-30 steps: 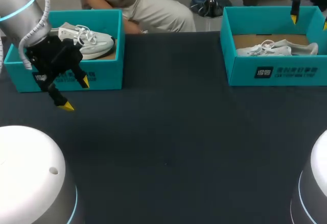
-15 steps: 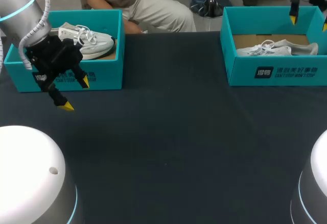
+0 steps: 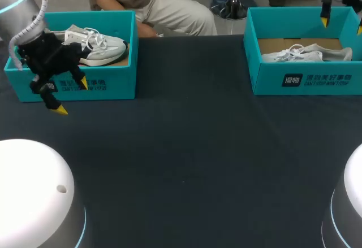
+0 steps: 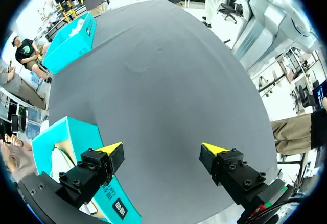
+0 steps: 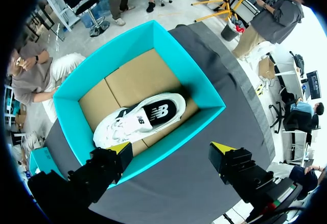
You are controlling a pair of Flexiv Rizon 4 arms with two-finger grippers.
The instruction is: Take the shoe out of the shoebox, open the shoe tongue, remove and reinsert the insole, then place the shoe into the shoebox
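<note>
We see our left fingers [image 3: 58,110] spread wide and empty over the dark counter [image 3: 186,163], at the front wall of the left shoebox [image 3: 116,87], where a shoe [image 3: 104,49] lies. Farther off, our right fingers [image 5: 118,150] gape above the right shoebox [image 5: 199,89], a second shoe [image 5: 148,117] lying inside.

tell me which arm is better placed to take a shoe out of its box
Right, likely. The right claw hangs open above the right shoebox, the right shoe straight ahead of it. The left claw, also open, sits in front of the left shoebox wall, not over the left shoe.
</note>
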